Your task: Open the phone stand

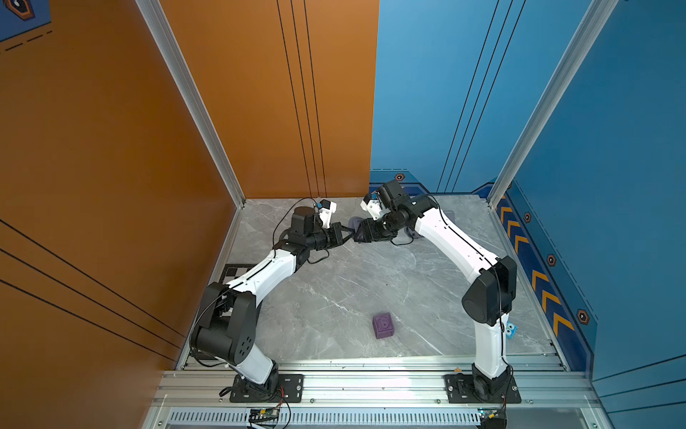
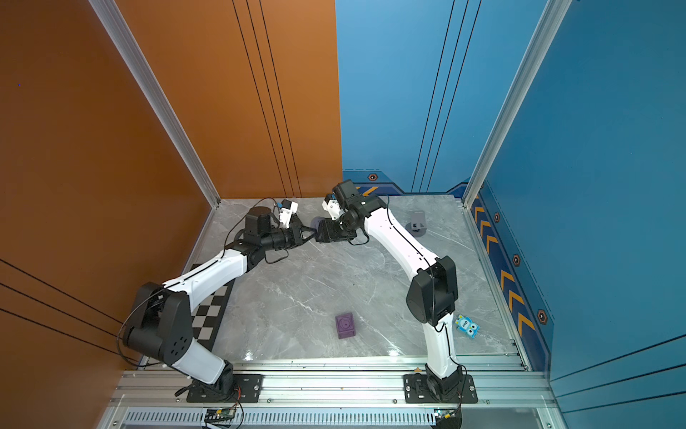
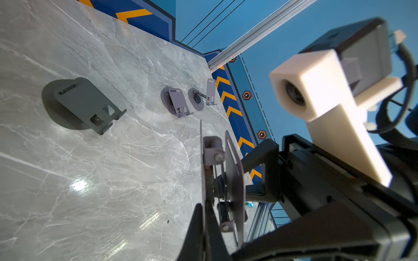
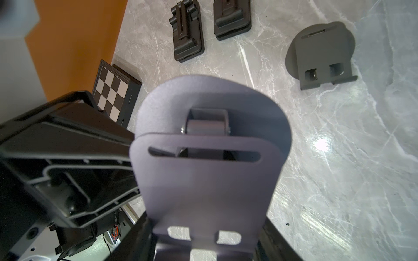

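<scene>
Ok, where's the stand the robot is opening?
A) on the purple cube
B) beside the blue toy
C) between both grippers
C: the left gripper pinches one plate of the stand and the right gripper clamps the other.

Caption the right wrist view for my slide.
Right gripper and left gripper both clamp a grey metal phone stand above the marble table.
</scene>
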Motion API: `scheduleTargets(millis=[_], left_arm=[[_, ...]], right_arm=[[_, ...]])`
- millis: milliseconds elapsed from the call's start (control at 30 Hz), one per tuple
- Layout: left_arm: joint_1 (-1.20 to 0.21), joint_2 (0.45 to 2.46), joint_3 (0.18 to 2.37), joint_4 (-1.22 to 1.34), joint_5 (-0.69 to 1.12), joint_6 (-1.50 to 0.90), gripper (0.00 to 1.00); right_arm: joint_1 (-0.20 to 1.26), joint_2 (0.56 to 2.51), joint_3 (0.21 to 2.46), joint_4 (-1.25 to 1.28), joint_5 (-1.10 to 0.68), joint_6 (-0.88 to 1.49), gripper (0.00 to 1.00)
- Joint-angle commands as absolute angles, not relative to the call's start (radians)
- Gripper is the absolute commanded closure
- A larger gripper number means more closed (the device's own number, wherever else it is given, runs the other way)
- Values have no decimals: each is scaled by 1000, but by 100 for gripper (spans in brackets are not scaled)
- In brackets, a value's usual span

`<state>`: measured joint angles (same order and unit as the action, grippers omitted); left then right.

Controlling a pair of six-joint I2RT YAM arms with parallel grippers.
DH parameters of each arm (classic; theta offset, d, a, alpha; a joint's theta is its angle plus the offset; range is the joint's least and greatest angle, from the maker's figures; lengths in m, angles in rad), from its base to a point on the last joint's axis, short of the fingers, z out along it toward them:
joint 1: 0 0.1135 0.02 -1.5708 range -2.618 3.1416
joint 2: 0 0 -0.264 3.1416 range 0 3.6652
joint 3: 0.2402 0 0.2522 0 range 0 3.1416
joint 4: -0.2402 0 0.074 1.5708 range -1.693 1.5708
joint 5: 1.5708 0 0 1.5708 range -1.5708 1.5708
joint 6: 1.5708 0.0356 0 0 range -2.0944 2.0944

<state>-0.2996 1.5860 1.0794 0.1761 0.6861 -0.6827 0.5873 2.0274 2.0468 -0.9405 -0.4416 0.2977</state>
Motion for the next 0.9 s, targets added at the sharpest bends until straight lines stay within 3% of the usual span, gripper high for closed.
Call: scheduleTargets(millis=[0,433,867], left_arm=[[-291,1598,1057,141,660,-651,100],[-281,1592,948,69,573,-519,100],[-277,1619,911,26,551,-448,100]], right_arm=[[614,2012,2103,-914,-517,310,66],[588,2108,2324,-1149,-459,219,66],[553,2080,2312,-1156,-456,225,66]])
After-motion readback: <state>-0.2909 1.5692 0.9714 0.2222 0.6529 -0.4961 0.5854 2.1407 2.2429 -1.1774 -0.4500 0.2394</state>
